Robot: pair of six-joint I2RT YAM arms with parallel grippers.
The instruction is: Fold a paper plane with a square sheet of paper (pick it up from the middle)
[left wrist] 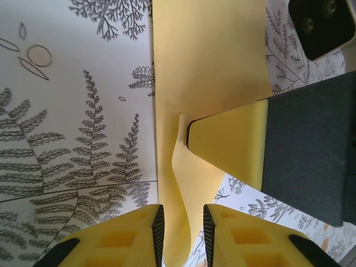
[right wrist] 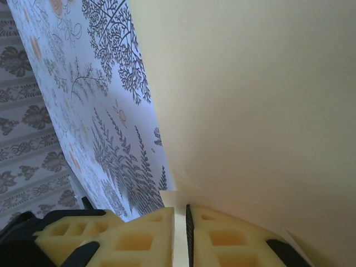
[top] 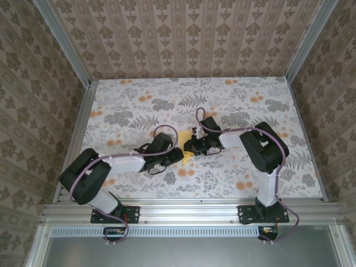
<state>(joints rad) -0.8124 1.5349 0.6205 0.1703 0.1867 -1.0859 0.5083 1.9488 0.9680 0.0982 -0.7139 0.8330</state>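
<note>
Yellow paper [top: 188, 152] [left wrist: 211, 55] sits partly folded in the middle of the flowered table [top: 239, 105], between both arms; right gripper [right wrist: 179, 214] is nearly closed, pinching one edge of it; left gripper [left wrist: 182, 217] stands slightly apart, a raised fold running between its fingers with a sliver of gap beside it.

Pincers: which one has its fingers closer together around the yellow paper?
The right pincer: its fingers nearly meet on the paper; the left pincer leaves a wider gap.
</note>
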